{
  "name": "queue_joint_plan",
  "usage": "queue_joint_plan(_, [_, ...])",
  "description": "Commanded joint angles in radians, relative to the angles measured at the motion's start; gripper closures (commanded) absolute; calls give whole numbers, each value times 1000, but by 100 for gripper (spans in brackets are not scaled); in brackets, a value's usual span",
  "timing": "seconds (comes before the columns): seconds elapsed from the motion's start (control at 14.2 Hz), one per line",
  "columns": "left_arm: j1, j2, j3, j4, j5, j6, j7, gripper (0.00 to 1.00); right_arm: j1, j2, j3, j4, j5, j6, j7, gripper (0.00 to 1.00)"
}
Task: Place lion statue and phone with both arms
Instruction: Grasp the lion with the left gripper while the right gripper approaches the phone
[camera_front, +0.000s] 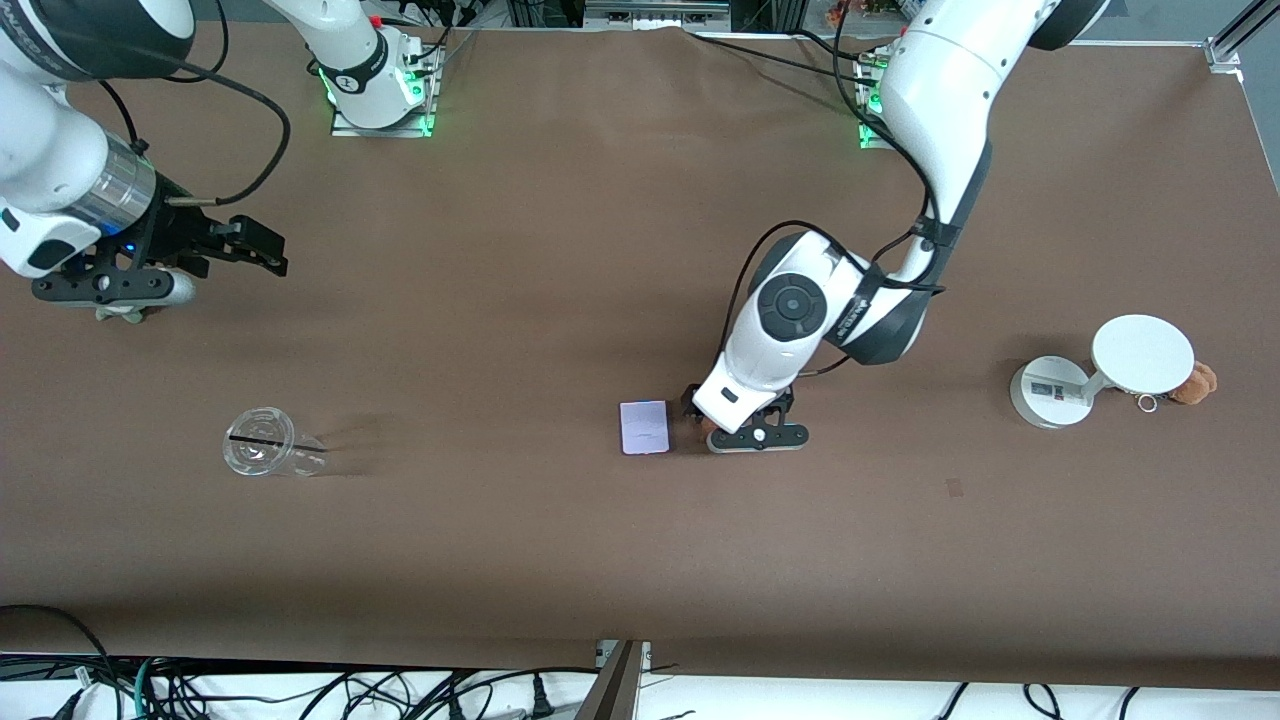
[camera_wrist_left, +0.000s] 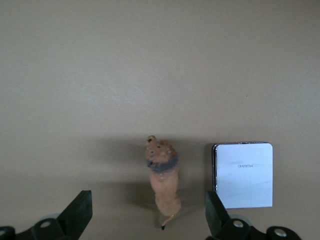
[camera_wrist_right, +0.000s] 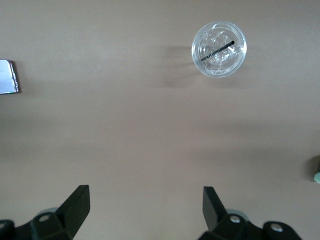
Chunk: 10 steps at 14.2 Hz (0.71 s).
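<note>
The lion statue (camera_wrist_left: 162, 177) is a small brown figurine with a dark mane band and lies on the table. The lavender-white phone (camera_wrist_left: 244, 175) lies flat beside it, a small gap apart. My left gripper (camera_wrist_left: 148, 215) is open, a little way above the table, and its fingers are still above the lion without touching it. In the front view the left hand (camera_front: 738, 408) hides most of the lion (camera_front: 706, 425), and the phone (camera_front: 645, 427) lies toward the right arm's end from it. My right gripper (camera_front: 125, 308) is open, empty and held high; it also shows in the right wrist view (camera_wrist_right: 145, 207).
A clear plastic cup (camera_front: 265, 455) stands upright toward the right arm's end; it also shows in the right wrist view (camera_wrist_right: 219, 49). A white round-disc stand (camera_front: 1100, 370) and an orange-brown plush (camera_front: 1195, 383) sit toward the left arm's end.
</note>
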Motion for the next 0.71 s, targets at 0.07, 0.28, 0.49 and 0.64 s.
queue_joint_plan(0.07, [-30, 62, 26, 40, 46, 42, -25, 0, 15, 10, 6, 10, 7, 13, 5, 0])
queue_joint_plan(0.28, [-45, 94, 42, 89, 49, 40, -60, 0, 40, 50, 6, 15, 5, 53, 42, 0])
queue_joint_plan(0.49, [-100, 119, 95, 108, 49, 40, -117, 0, 103, 108, 6, 19, 1, 109, 103, 0])
queue_joint_plan(0.64, [-119, 127, 111, 114, 49, 40, -118, 13, 143, 148, 6, 21, -7, 157, 171, 0])
